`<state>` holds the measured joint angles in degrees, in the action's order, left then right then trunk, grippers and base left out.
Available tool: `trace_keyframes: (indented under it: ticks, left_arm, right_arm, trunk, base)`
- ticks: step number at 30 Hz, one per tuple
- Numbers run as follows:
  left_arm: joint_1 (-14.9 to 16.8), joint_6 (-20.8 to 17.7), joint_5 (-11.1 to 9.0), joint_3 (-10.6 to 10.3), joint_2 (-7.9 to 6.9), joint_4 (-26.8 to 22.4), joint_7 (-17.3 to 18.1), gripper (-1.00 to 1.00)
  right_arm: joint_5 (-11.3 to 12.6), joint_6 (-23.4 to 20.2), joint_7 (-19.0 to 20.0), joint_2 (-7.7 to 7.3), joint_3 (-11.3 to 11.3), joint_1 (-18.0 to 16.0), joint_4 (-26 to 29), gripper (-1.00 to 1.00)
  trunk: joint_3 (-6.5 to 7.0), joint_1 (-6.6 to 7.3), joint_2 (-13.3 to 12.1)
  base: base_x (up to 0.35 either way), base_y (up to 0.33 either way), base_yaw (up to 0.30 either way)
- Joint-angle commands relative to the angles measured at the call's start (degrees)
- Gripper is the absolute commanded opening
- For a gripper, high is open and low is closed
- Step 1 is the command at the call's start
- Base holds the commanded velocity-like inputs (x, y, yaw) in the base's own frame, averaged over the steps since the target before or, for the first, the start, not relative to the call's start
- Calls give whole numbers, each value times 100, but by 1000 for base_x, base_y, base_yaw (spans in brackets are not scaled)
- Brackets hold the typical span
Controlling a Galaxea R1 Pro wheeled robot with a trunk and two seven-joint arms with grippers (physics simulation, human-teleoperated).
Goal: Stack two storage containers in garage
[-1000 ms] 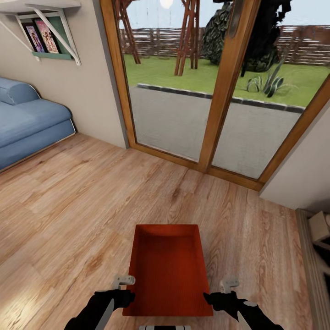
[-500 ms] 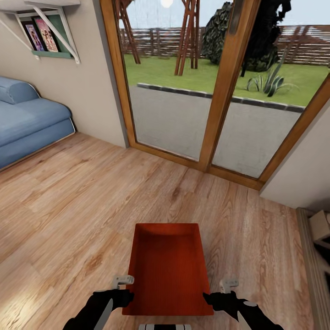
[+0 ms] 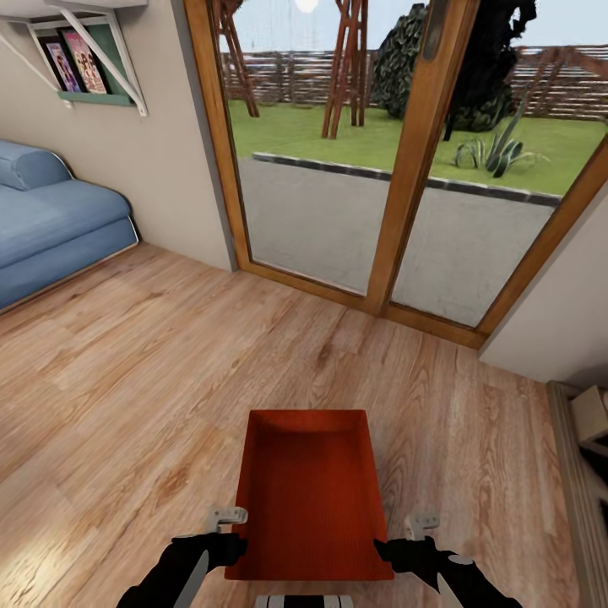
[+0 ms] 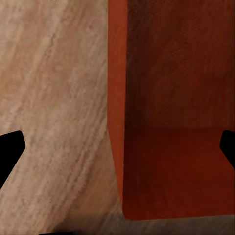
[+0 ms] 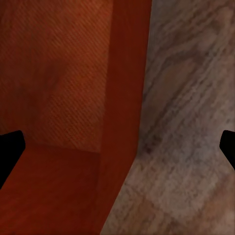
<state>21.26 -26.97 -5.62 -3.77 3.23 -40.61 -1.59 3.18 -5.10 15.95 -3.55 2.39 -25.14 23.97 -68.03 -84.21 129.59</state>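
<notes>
Nothing has shifted: your left gripper (image 3: 226, 530) and right gripper (image 3: 404, 537) straddle the bin's (image 3: 308, 494) side walls at 6 o'clock, jaws wide, unclamped; it looks stiff, light, thin-walled—pinch both rims.

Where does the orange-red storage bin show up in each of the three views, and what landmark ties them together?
Head view: the orange-red bin sits at bottom centre, between the left gripper and the right gripper.
Left wrist view: the bin takes up the right-hand part of the picture, one corner showing.
Right wrist view: the bin takes up the left-hand part.
Shared landmark: the light wood plank floor beside the bin's wall.
</notes>
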Motion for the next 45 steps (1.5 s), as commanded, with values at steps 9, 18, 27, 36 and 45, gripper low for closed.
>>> trace_keyframes:
  ticks: [9, 18, 27, 36, 45]
  left_arm:
    - [11, -79, -54, -9, 0, -48, -17, 100]
    - [57, -118, -45, -11, 1, -61, -9, 100]
    - [71, -117, -35, -12, -6, -61, -11, 100]
    - [71, -102, -25, -9, -11, -53, -17, 100]
    - [71, -113, -20, -11, -8, -51, -17, 100]
  right_arm:
    - [27, -35, 5, -2, 24, 0, 12, 100]
    - [25, -35, 4, 3, 24, 0, 12, 100]
    - [25, -35, 4, 4, 24, 0, 13, 100]
    - [24, -35, -9, 4, 24, 0, 12, 100]
    - [21, -35, -49, 6, 23, 0, 12, 100]
  trunk:
    - [-4, 1, 2]
    - [-4, 1, 2]
    - [-94, -109, 202]
    - [-94, -109, 202]
    - [-94, -109, 202]
  base:
    - [0, 0, 0]
    - [0, 0, 0]
    - [0, 0, 0]
    - [0, 0, 0]
    - [0, 0, 0]
